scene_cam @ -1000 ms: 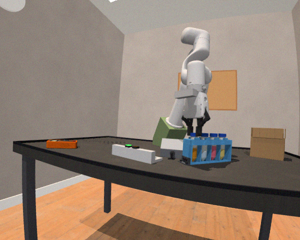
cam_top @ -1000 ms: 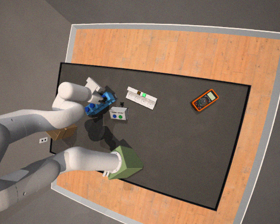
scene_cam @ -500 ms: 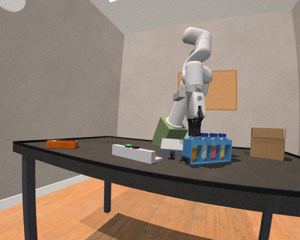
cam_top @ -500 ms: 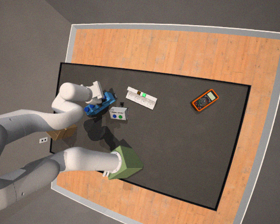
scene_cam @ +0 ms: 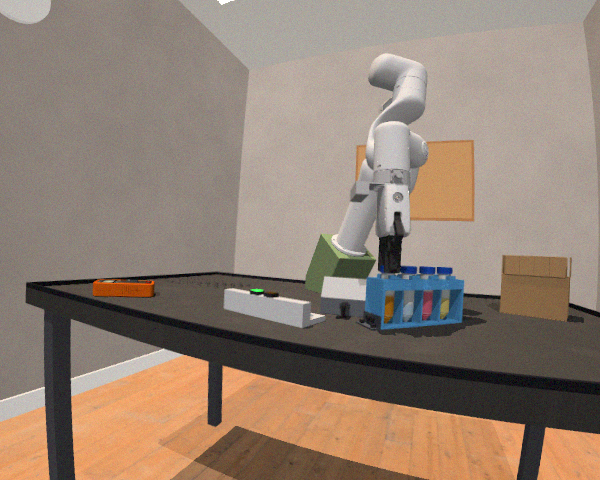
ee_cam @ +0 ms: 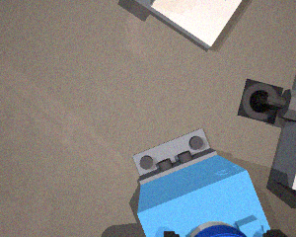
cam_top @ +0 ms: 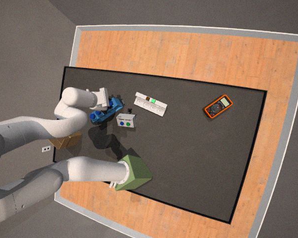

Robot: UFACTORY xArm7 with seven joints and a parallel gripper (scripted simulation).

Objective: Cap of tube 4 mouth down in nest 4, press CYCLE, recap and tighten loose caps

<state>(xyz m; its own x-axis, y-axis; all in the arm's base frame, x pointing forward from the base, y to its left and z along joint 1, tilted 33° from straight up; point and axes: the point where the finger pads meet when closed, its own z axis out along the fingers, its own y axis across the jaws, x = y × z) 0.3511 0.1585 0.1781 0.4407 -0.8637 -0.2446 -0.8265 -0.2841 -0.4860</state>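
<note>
An orange meter point(scene_cam: 123, 287) lies at the desk's point(scene_cam: 186, 315) left end. Next comes the cap tray point(scene_cam: 266, 307), its green lamp point(scene_cam: 257, 290) lit, then the key housing point(scene_cam: 341, 295). The tool point(scene_cam: 390, 268) points down over the blue rack's point(scene_cam: 416, 283) left end, fingers parted around tube 4's cap point(ee_cam: 214, 231) without gripping it. The cap sits on its tube. 3 more caps line up to its right, and a box point(scene_cam: 534, 289) stands beyond.

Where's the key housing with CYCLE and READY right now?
In the top view the key housing sits on the dark mat just right of the blue tube station, with the white cap tray up and to its right.
</note>
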